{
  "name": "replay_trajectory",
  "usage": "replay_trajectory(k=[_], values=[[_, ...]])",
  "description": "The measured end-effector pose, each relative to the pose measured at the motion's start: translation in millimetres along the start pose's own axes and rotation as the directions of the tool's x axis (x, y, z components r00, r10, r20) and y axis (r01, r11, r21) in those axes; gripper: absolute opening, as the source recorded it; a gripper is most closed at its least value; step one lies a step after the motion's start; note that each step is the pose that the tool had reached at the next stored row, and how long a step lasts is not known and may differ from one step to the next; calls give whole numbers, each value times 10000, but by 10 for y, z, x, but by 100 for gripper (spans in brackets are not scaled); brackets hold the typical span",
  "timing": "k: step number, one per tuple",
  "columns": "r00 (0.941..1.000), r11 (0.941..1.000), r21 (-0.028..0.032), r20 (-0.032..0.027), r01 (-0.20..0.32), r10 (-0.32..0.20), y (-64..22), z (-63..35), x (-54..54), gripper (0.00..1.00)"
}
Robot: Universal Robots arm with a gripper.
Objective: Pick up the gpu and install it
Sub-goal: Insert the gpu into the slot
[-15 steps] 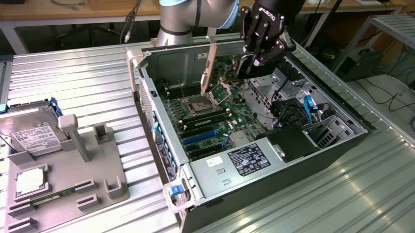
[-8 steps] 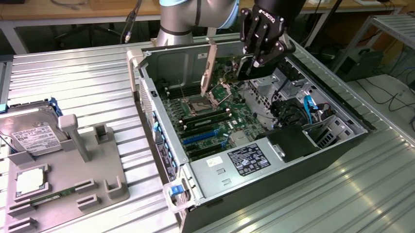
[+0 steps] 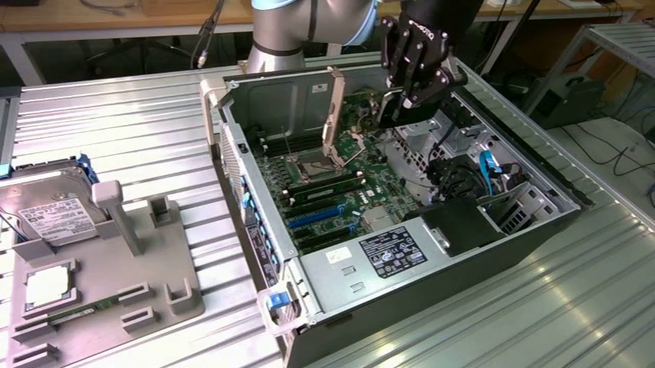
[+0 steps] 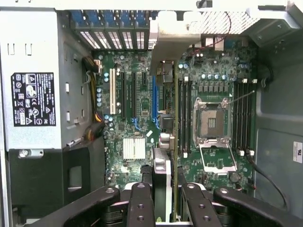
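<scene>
**A:** What is the table made of?

**B:** Bare ribbed metal with a dull silver sheen. The case is smooth grey sheet metal, unpainted inside.

**A:** And the tray, at eight o'clock from the case in the exterior view?

**B:** Matt grey plastic. The drive on it is bright metal with a white paper label.

**A:** The board?

**B:** Green and lacquered, faintly glossy. Its socket has a shiny metal frame, and the heatsink is pale finned metal.

**A:** The gripper?

**B:** Black with a satin finish. Its fingers are smooth and matt. The gpu looks partly black, with a shiny bare-metal bracket.
</scene>
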State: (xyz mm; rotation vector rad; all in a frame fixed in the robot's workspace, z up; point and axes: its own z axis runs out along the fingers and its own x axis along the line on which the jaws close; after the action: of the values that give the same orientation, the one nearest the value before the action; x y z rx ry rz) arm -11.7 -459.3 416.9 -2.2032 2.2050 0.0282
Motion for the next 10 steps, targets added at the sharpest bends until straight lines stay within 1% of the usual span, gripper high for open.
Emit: replay_trajectory(k=[1, 3, 6, 10], values=[[10000, 10000, 57, -1, 2, -2, 0, 8, 1, 28], [10000, 10000, 65, -1, -50, 50, 0, 19, 1, 28], [9993, 9993, 75, -2, -379, 379, 0, 41, 1, 28], [9991, 9991, 77, -2, -418, 418, 8, 74, 2, 28]])
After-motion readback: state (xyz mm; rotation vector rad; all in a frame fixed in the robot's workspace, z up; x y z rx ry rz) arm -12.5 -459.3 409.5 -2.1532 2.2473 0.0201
